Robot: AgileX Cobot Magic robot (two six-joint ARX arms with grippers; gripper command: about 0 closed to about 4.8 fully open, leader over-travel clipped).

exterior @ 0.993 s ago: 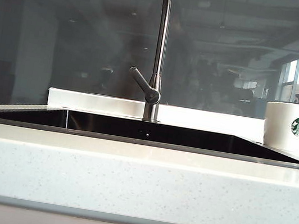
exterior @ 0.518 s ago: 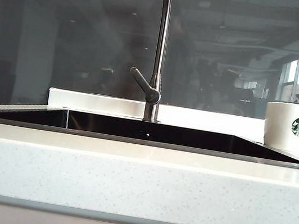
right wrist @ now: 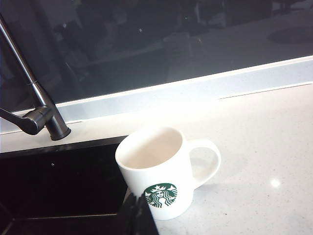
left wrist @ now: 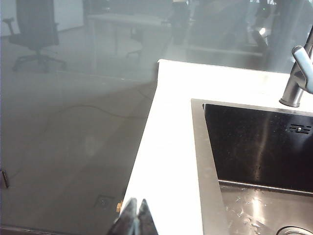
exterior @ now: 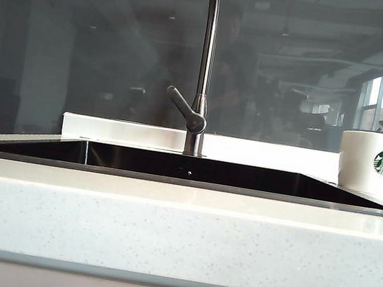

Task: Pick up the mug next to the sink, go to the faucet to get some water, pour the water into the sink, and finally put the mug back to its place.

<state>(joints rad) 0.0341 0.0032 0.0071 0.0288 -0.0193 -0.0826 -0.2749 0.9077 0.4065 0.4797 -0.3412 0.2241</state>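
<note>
On the counter (exterior: 179, 222) nothing has moved: mug (right wrist: 159, 171) upright, left tool (left wrist: 135, 220) and right tool (right wrist: 138, 218) pressed together.

We see the sink (exterior: 187, 168) set into the bench (exterior: 179, 222). The faucet (exterior: 204, 65) rises behind the sink's middle; the mug (exterior: 372, 162) stands upright on the bench just right of the sink.

The right gripper (right wrist: 138, 215) hangs near the mug, and the left gripper (left wrist: 134, 218) over the bench left of the sink, both with jaws together.
</note>
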